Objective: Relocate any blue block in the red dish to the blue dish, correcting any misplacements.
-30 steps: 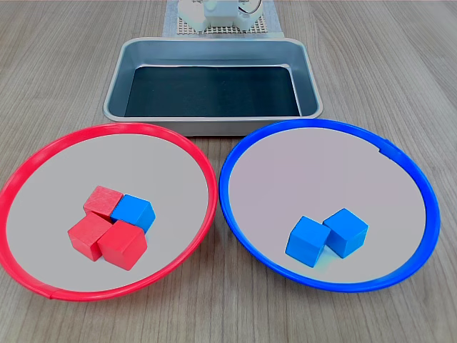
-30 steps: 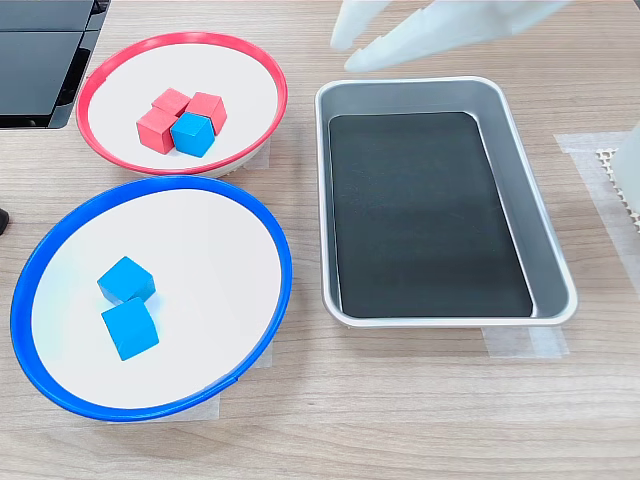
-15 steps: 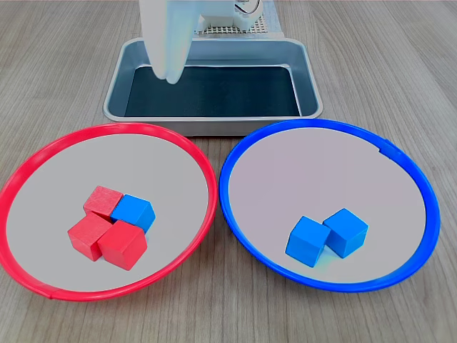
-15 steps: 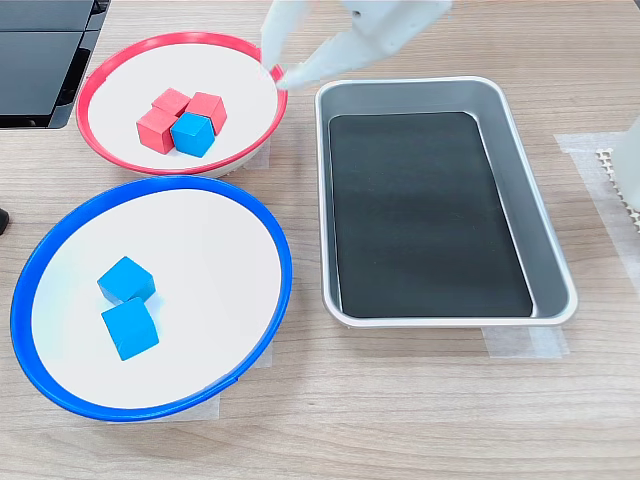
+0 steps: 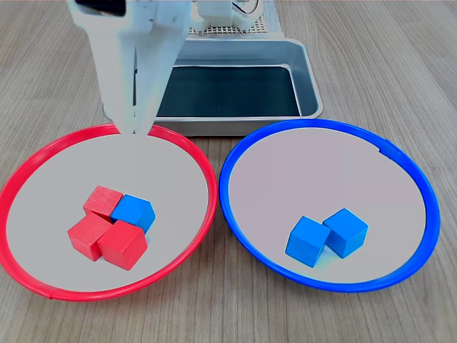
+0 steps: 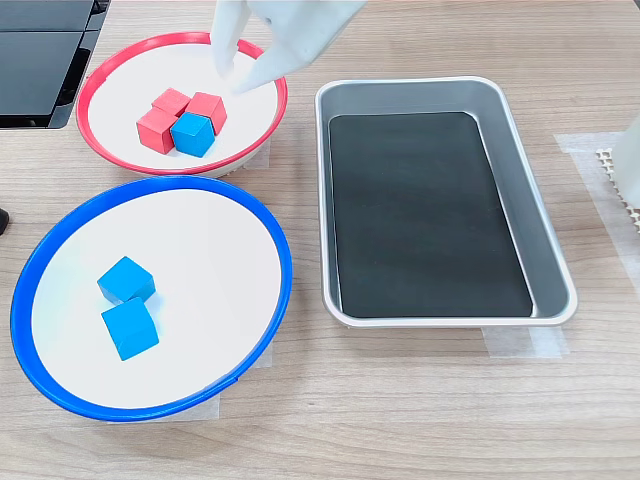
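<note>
One blue block (image 5: 134,212) (image 6: 192,134) lies in the red dish (image 5: 168,179) (image 6: 120,85), pressed against three red cubes (image 5: 123,244) (image 6: 157,130). The blue dish (image 5: 321,164) (image 6: 200,250) holds two more blue cubes (image 5: 308,241) (image 6: 126,280), side by side. My white gripper (image 5: 136,132) (image 6: 233,80) hangs open over the red dish's far edge, the side nearest the metal tray. Its fingers point down and hold nothing. It stands well short of the cube cluster and touches no cube.
A rectangular metal tray (image 5: 235,89) (image 6: 430,210) with a dark liner sits behind both dishes in the first exterior view. The arm's base (image 5: 228,11) stands on a mesh mat beyond it. A black flat object (image 6: 40,60) lies at the second exterior view's top left.
The gripper has swung from above the tray toward the red dish and lowered over its far rim. No cube has moved.
</note>
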Available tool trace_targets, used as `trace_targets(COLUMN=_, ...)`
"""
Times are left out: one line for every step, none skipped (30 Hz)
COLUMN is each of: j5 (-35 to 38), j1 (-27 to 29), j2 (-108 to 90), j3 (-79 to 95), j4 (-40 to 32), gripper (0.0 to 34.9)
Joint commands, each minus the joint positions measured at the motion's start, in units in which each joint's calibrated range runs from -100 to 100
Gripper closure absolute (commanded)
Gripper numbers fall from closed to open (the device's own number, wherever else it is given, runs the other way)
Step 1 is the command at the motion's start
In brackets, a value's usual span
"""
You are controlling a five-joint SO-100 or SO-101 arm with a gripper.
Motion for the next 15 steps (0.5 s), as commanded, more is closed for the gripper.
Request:
trace_targets(j5=-0.49, j1=1.24, j2=3.03, j3=-4.81, j4=0.27, gripper=32.4)
trace_targets(j5=-0.59, j1=1.53, j2=3.88, j3=-5.27, j4=0.36, gripper=32.0)
trace_targets(j5=-0.73, j1=1.71, j2=4.91, j3=-5.82, j4=0.69, gripper=31.4)
trace_targets(j5=-0.88, j1=1.9, j2=5.67, j3=-6.27, j4=0.93, gripper=30.6)
trace_targets(j5=-0.93, j1=2.0, j2=6.18, j3=-6.54, j4=0.93, gripper=30.3)
trace_targets(j5=-1.07, j1=2.18, j2=6.95, j3=-7.0, j4=1.02, gripper=29.8)
trace_targets(j5=-1.27, j1=2.28, j2=7.38, j3=-7.36, j4=1.02, gripper=29.3)
trace_targets(j5=-1.42, j1=2.37, j2=7.72, j3=-7.64, j4=1.02, gripper=28.8)
trace_targets(j5=-1.61, j1=2.37, j2=8.23, j3=-8.0, j4=1.02, gripper=28.2)
trace_targets(j5=-1.71, j1=2.37, j2=8.66, j3=-8.27, j4=1.02, gripper=27.7)
trace_targets(j5=-1.81, j1=2.18, j2=9.08, j3=-8.64, j4=1.02, gripper=27.1)
trace_targets(j5=-1.86, j1=2.0, j2=9.34, j3=-8.82, j4=1.02, gripper=26.7)
trace_targets(j5=-1.9, j1=1.71, j2=9.68, j3=-9.09, j4=1.02, gripper=26.6)
trace_targets(j5=-2.0, j1=1.53, j2=9.94, j3=-9.37, j4=1.02, gripper=26.1)
trace_targets(j5=-2.15, j1=1.34, j2=10.19, j3=-9.64, j4=1.02, gripper=25.8)
